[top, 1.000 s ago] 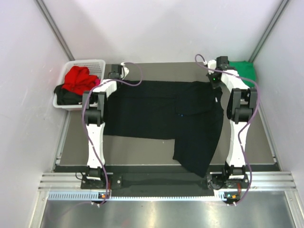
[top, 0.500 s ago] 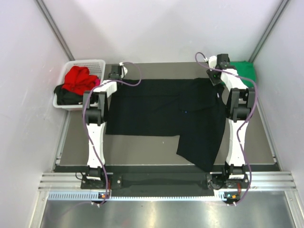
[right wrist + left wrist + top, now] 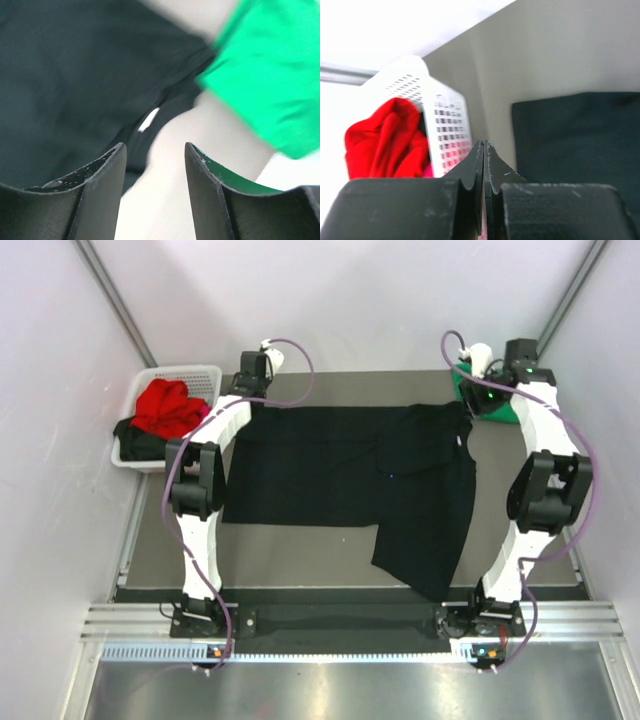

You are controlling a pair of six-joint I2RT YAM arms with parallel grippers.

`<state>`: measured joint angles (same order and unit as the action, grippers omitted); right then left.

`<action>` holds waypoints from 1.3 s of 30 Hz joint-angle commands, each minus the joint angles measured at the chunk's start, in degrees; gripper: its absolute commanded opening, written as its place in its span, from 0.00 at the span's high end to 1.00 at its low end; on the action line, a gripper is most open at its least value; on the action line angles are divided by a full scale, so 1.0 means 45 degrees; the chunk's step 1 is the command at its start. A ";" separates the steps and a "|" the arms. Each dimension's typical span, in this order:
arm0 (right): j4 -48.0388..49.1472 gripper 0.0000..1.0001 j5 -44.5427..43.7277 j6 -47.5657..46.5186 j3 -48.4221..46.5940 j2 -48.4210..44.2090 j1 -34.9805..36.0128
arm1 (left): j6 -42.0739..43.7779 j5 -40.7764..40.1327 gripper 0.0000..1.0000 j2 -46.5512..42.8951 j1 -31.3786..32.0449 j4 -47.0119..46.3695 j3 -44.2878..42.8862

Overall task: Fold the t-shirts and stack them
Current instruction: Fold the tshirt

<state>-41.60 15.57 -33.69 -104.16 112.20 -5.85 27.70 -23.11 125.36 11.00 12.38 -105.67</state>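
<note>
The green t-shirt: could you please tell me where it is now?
Top view: the green t-shirt lies at the table's far right corner, just right of the large black t-shirt.

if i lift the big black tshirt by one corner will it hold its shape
Probably not: the black t-shirt lies flat with one flap folded over, so it would likely drape limply. Its creases suggest a push would bunch it.

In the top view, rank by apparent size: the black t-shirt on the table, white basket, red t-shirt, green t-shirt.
1. black t-shirt
2. white basket
3. red t-shirt
Unranked: green t-shirt, mostly hidden behind the right arm.
</note>
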 commanded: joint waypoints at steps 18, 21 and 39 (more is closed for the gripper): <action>-0.6107 0.42 0.5992 -0.3412 -0.0623 0.3405 -0.1025 | -0.0903 0.1036 1.00 -0.0006 0.0210 0.1897 0.1254; -0.5833 0.42 0.6168 -0.3353 -0.0604 0.3600 -0.1044 | -0.0610 0.0802 1.00 -0.0084 0.0425 0.1761 0.1606; -0.9505 0.53 0.7886 -0.4369 -0.2811 0.4228 -0.1005 | -0.0062 0.0468 1.00 0.0130 0.0758 0.1389 0.1763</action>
<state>-76.27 46.81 -51.18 -113.23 134.65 -10.00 27.16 -20.51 126.41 14.39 20.97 -96.86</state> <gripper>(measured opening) 0.480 0.011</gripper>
